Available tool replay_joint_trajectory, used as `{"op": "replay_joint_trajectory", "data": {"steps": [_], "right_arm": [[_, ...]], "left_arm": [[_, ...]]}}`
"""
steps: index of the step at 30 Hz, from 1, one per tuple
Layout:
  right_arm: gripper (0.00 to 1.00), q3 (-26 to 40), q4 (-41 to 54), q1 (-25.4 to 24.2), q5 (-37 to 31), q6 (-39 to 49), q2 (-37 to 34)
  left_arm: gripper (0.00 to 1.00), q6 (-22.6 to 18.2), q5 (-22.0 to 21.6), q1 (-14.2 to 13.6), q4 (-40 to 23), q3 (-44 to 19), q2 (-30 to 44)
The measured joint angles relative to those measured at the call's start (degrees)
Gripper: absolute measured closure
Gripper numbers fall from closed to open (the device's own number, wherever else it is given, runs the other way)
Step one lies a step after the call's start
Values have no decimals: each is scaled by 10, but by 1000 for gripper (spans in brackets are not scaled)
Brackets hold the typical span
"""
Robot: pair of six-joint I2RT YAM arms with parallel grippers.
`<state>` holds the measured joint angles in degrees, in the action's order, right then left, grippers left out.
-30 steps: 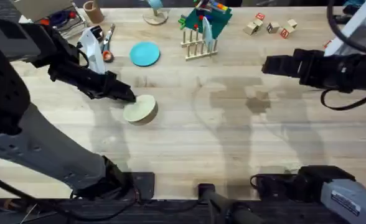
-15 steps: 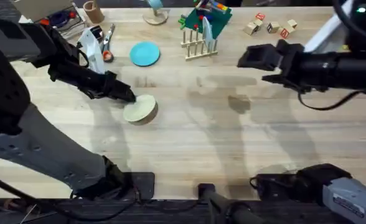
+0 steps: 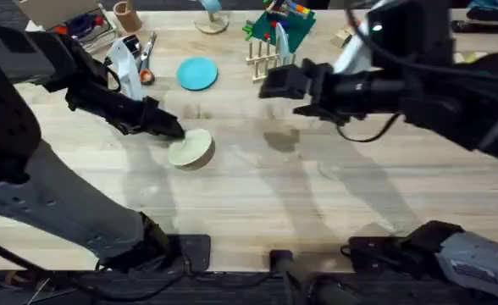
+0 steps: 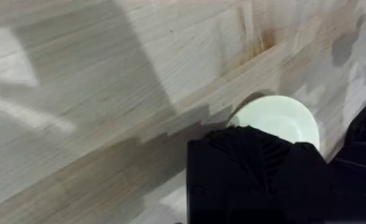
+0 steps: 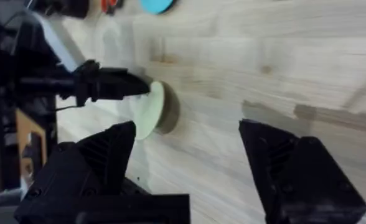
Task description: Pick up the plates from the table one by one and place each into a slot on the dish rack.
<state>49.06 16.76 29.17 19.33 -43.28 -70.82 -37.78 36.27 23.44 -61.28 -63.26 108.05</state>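
Observation:
The cream plate [image 3: 190, 152] is tilted up on its edge left of the table's [image 3: 317, 195] centre, with my left gripper [image 3: 174, 131] shut on its rim. The left wrist view has that cream plate [image 4: 275, 118] just beyond the black fingers [image 4: 245, 155]. The light blue plate [image 3: 197, 73] lies flat farther back. The pale wooden dish rack [image 3: 272, 61] stands at the back centre. My right gripper [image 3: 270, 83] hovers open just in front of the rack. From my right gripper [image 5: 188, 130], its wrist view looks toward the cream plate [image 5: 149, 112] and the left gripper [image 5: 124, 84].
A green holder [image 3: 281, 25] with colourful items stands behind the rack. Small wooden blocks [image 3: 345, 36] lie at the back right. A white bottle [image 3: 124, 63], tools [image 3: 146, 51] and a cup [image 3: 128, 14] crowd the back left. The near half of the table is bare wood.
The right arm has swung left from the table's right side to just in front of the rack. The left gripper and the cream plate have stayed put.

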Motion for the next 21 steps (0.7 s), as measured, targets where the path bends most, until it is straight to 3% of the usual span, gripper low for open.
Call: {"op": "replay_joint_trajectory", "data": {"steps": [9,21], "right_arm": [[9,0,-111,57,37,-37,-93],[8,1,-221,119,43,-152,-203]], "left_arm": [[961,0,0,0,0,0,0],[958,0,0,0,1,0,0]]}}
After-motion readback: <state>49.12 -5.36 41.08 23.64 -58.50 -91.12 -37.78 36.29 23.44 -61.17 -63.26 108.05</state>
